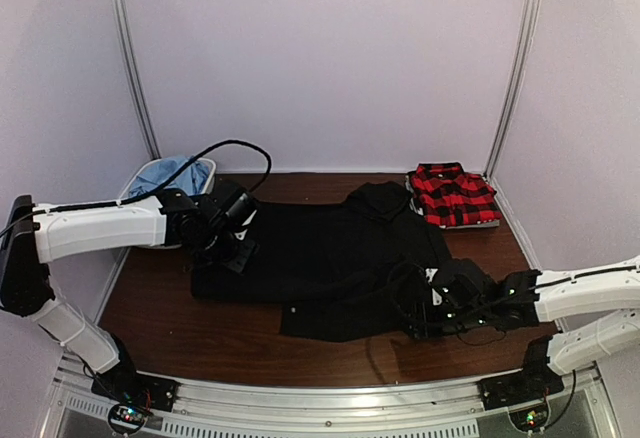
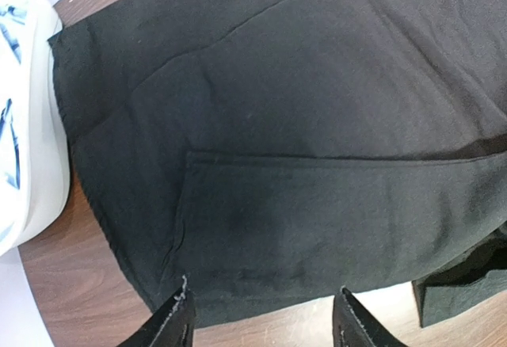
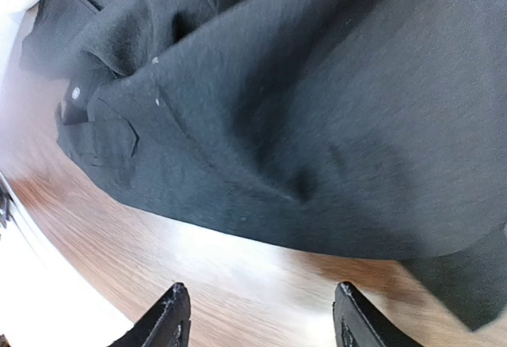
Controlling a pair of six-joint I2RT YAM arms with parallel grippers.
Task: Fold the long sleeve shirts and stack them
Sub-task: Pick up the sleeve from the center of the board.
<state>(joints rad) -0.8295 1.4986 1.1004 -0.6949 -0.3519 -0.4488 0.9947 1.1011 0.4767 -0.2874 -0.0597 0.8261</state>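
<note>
The black shirt [image 1: 320, 263] lies spread over the middle of the brown table, partly folded, its collar toward the back. My left gripper [image 1: 236, 250] hovers at its left edge. In the left wrist view that gripper [image 2: 264, 315] is open, the shirt's folded edge [image 2: 317, 228] just beyond its tips, nothing pinched. My right gripper [image 1: 412, 306] is at the shirt's right front corner. It [image 3: 260, 309] is open over bare wood, and the black shirt [image 3: 317, 125] with small white buttons [image 3: 76, 93] lies just ahead. The red-and-black plaid shirt [image 1: 455, 195] sits folded at the back right.
A white basket [image 1: 205, 173] at the back left holds the light blue shirt [image 1: 160, 172]; the basket's wall [image 2: 36, 133] is close to the black shirt's left edge. A black cable [image 1: 245, 148] loops above the left arm. Pale walls close in on three sides.
</note>
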